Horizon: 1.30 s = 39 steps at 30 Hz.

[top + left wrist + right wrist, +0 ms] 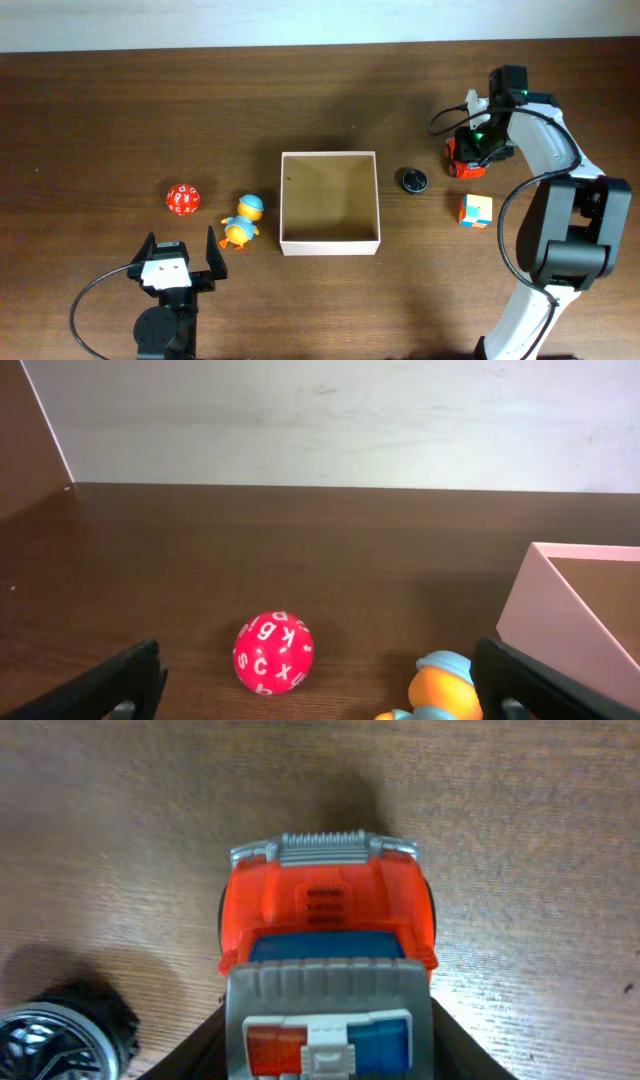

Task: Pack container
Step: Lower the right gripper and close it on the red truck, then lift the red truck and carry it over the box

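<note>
Container (330, 243): square shallow box, white walls and tan inside, sits open side up at the middle of the brown table (100, 100), with nothing visible in it. Just left of it, apart from the wall, stands a duck toy (241, 221) with an orange body and a blue cap. Farther left is a red ball (183, 199) printed with white letters. Just right of the container lies a small black wheel (413, 180), not touching the wall. Right of that and slightly nearer is a multi-coloured cube (476, 210). A red toy car (467, 158) with a grey grille and a red-and-blue light bar sits at far right, beyond the cube. Left gripper (180, 240): near left, raised over the table and pointing to the far side, fingers (110, 685) spread wide with nothing between them; the ball and duck lie ahead of it in the wrist view. Right gripper (478, 143): directly over the red toy car, its dark fingers (195, 1060) flanking the grey rear of the car on both sides. Cannot tell whether they press on the car or merely stand beside it.
</note>
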Motion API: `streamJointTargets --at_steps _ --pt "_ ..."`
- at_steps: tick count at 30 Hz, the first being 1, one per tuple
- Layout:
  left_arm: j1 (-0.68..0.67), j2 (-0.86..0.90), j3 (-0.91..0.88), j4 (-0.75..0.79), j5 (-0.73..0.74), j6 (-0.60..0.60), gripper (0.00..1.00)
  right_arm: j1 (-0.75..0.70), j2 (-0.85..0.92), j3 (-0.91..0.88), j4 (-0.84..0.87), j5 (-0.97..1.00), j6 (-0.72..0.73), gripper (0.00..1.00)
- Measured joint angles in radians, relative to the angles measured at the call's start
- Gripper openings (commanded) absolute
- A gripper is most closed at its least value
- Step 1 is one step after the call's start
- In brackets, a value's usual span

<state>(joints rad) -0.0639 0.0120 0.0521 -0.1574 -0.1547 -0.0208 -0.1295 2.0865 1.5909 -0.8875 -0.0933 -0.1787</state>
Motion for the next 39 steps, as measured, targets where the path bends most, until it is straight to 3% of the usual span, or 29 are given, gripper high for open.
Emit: streamJointTargets --at_steps 11,16,27,36,39 --pt "0.000 0.000 0.000 0.000 0.000 0.000 0.99 0.000 0.011 0.146 -0.102 -0.037 0.000 0.44" --pt "0.000 0.000 0.000 0.000 0.000 0.000 0.99 0.000 0.011 0.201 -0.153 -0.140 0.000 0.44" --pt "0.000 0.000 0.000 0.000 0.000 0.000 0.99 0.000 0.011 0.426 -0.224 -0.636 -0.001 0.41" --pt "0.000 0.000 0.000 0.000 0.000 0.000 0.99 0.049 0.011 0.444 -0.242 -1.080 -0.040 0.41" --pt "0.000 0.000 0.000 0.000 0.000 0.000 0.99 0.095 0.011 0.444 -0.243 -1.149 -0.050 0.41"
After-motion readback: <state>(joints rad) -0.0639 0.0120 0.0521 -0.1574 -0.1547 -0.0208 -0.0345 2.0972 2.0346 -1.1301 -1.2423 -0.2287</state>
